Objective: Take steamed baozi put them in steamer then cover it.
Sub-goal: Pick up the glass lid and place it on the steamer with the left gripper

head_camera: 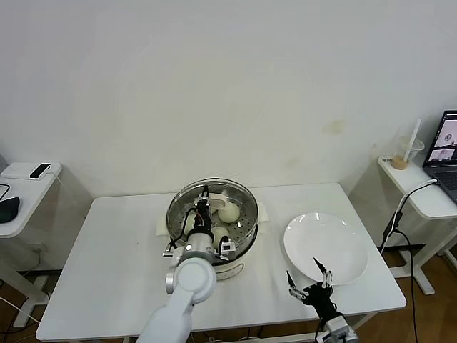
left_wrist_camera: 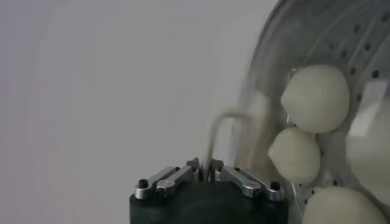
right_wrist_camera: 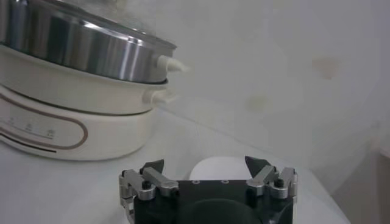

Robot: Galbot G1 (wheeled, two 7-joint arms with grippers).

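The steamer [head_camera: 246, 239] stands mid-table on its white base [right_wrist_camera: 61, 122]. The glass cover [head_camera: 180, 200] lies over it, with its metal rim along the pot's edge. Four white baozi [left_wrist_camera: 315, 97] [left_wrist_camera: 295, 154] [left_wrist_camera: 341, 207] show through the glass on the perforated tray; the head view also shows a baozi [head_camera: 228, 212]. My left gripper [head_camera: 206, 196] [left_wrist_camera: 207, 169] reaches over the pot, shut on the thin cream handle [left_wrist_camera: 226, 119] of the cover. My right gripper [head_camera: 309, 286] [right_wrist_camera: 207, 164] hangs open and holds nothing, near the table's front edge beside the plate.
A white plate [head_camera: 325, 246] [right_wrist_camera: 219, 167] lies right of the steamer with nothing on it. A side table at the right carries a laptop [head_camera: 446, 153] and a drink cup [head_camera: 403, 157]. Another at the left holds a phone [head_camera: 39, 170]. A wall stands close behind.
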